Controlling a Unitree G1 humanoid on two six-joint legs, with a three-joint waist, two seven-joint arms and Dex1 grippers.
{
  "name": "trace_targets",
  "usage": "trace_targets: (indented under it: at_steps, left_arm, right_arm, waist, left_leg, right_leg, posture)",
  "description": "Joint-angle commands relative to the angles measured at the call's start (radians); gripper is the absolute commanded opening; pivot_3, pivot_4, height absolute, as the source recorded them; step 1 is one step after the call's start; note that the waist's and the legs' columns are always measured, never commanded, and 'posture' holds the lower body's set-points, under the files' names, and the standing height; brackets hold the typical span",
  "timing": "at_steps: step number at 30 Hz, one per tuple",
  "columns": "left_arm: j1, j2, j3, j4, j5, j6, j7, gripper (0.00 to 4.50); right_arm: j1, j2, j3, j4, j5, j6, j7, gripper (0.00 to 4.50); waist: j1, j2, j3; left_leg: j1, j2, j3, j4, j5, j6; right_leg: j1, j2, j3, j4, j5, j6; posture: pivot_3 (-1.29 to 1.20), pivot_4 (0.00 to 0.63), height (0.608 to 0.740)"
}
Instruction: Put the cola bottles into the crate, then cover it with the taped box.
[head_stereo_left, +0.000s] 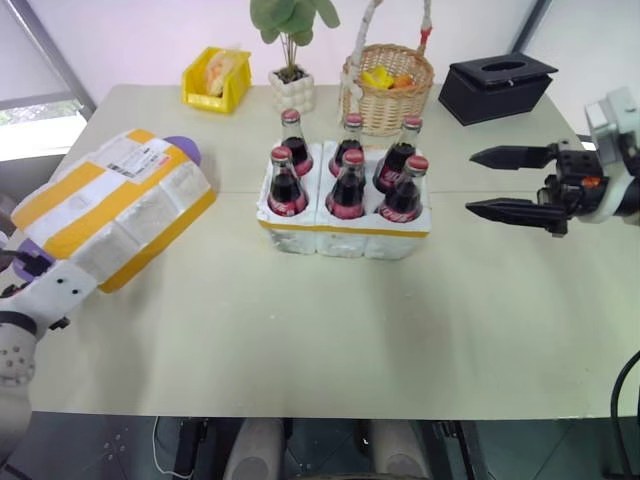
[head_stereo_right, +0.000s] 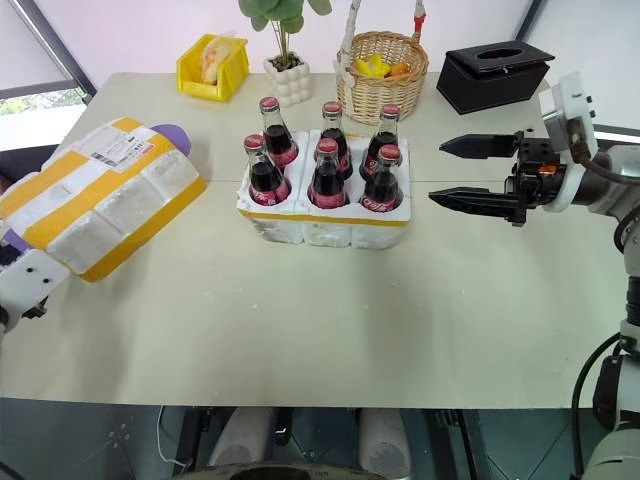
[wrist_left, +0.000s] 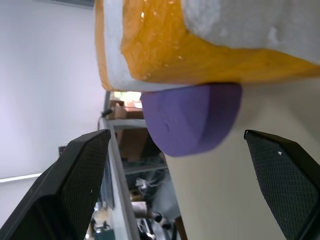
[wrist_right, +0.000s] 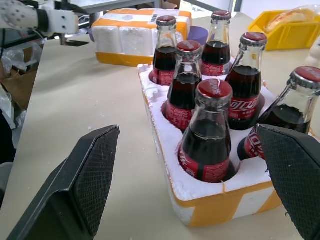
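Several cola bottles (head_stereo_left: 347, 185) with red caps stand in the holes of the white crate (head_stereo_left: 345, 238) at the table's middle. The taped box (head_stereo_left: 110, 205), white with yellow stripes and a label, lies tilted at the table's left, its far end resting on a purple round thing (head_stereo_left: 183, 148). My left gripper (wrist_left: 176, 134) is open at the box's near left end. In the left wrist view the box's taped edge (wrist_left: 200, 55) and the purple thing (wrist_left: 192, 117) lie ahead of its fingers, which grip nothing. My right gripper (head_stereo_left: 470, 182) hovers open to the right of the crate, pointing at it.
Along the table's back stand a yellow bin (head_stereo_left: 216, 78), a potted plant (head_stereo_left: 292, 80), a wicker basket (head_stereo_left: 387, 85) and a black tissue box (head_stereo_left: 497, 85). Bare tabletop (head_stereo_left: 320, 330) stretches from the crate to the front edge.
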Motion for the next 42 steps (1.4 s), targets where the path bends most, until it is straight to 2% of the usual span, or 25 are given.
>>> trace_targets:
  at_steps: [1,13,22,25,30,32,33,39,42]
  left_arm:
    - [-0.057,-0.015,-0.015,0.096,0.047,-0.072,0.027,4.5]
    - [-0.233,-0.084,-0.127,0.317,0.114,-0.176,0.048,4.5]
    - [-0.346,-0.09,-0.145,0.477,0.132,-0.245,0.097,4.5]
    - [-0.371,-0.085,-0.144,0.5,0.131,-0.269,0.093,3.69]
    - [-0.388,-0.07,-0.129,0.518,0.127,-0.282,0.083,1.32]
    - [-0.39,-0.063,-0.124,0.517,0.129,-0.285,0.081,0.61]
    - [-0.391,-0.061,-0.124,0.518,0.13,-0.287,0.08,0.49]
    - [-0.41,-0.011,-0.071,0.503,0.112,-0.281,0.049,0.49]
    - [-0.461,0.044,-0.062,0.489,0.094,-0.314,0.003,0.49]
  right_arm:
    - [0.009,-0.018,-0.057,-0.046,0.031,0.004,-0.015,4.45]
    - [0.04,-0.02,-0.091,-0.087,0.06,0.024,-0.057,4.45]
    - [0.041,-0.021,-0.085,-0.086,0.06,0.026,-0.069,4.45]
    - [0.045,-0.021,-0.086,-0.09,0.061,0.029,-0.069,4.5]
    - [0.063,-0.023,-0.089,-0.103,0.058,0.031,-0.073,4.5]
    - [0.07,-0.022,-0.089,-0.109,0.058,0.029,-0.075,4.5]
    - [0.071,-0.022,-0.089,-0.11,0.058,0.028,-0.076,4.5]
    - [0.088,-0.031,-0.084,-0.115,0.048,0.025,-0.075,4.5]
    - [0.084,-0.033,-0.082,-0.113,0.05,0.027,-0.073,4.5]
  waist:
    - [0.0,0.0,0.0]
    - [-0.001,-0.001,-0.001]
    - [0.0,-0.002,-0.001]
    - [0.0,-0.002,-0.001]
    - [0.0,-0.003,-0.002]
    - [0.0,-0.002,-0.002]
    - [0.0,-0.003,-0.002]
    - [-0.001,-0.003,-0.002]
    - [-0.001,-0.003,-0.002]
  left_leg:
    - [0.0,0.0,0.0,0.0,0.0,0.0]
    - [0.002,0.0,0.001,0.001,0.001,-0.001]
    - [0.003,0.0,0.001,0.001,0.003,-0.004]
    - [0.003,0.0,0.0,0.002,0.003,-0.005]
    - [0.004,0.0,0.0,0.002,0.004,-0.005]
    - [0.004,0.0,0.0,0.002,0.004,-0.005]
    - [0.004,0.0,0.0,0.002,0.004,-0.005]
    - [0.005,0.0,0.0,0.002,0.004,-0.006]
    - [0.004,0.001,0.0,0.003,0.004,-0.006]
  right_leg:
    - [0.0,0.0,0.0,0.0,0.0,0.0]
    - [0.001,0.0,0.001,0.004,0.002,0.004]
    - [0.001,0.0,0.001,0.007,0.003,0.005]
    - [0.0,0.0,0.001,0.009,0.003,0.005]
    - [0.0,0.0,0.001,0.011,0.003,0.005]
    - [0.0,0.0,0.001,0.013,0.003,0.005]
    - [0.0,0.0,0.001,0.013,0.003,0.005]
    - [0.0,0.0,0.001,0.013,0.003,0.005]
    - [0.0,0.0,0.001,0.013,0.003,0.005]
  posture:
    - [0.0,0.15,0.74]
    - [0.0,0.15,0.74]
    - [0.0,0.15,0.74]
    - [0.0,0.15,0.74]
    - [0.0,0.15,0.74]
    - [0.0,0.15,0.74]
    - [0.0,0.15,0.74]
    - [0.0,0.15,0.74]
    - [0.0,0.15,0.74]
